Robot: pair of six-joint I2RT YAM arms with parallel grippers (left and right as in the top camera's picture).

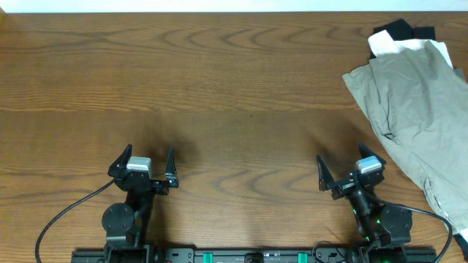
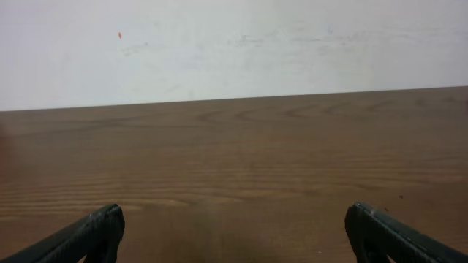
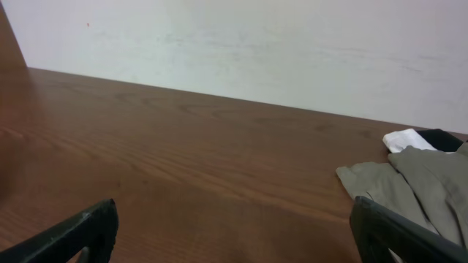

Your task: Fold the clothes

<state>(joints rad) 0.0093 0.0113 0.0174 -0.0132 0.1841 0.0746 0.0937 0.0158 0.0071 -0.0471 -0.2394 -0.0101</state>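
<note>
The left tool (image 1: 151, 150) is sitting at the front left of the surface (image 1: 234, 88), its jaws standing wide apart and gripping nothing. The right tool (image 1: 339, 151) is sitting at the front right, likewise spread fully and holding nothing. Both are pointing toward the back edge, with bare wood between their fingers. The shorts (image 1: 417, 102) are lying rumpled along the right side of the surface, running from the back right corner down toward the front, near the right tool but not touching it. A white cloth (image 1: 395, 45) and a black cloth (image 1: 401, 31) are showing from under the shorts at the back.
</note>
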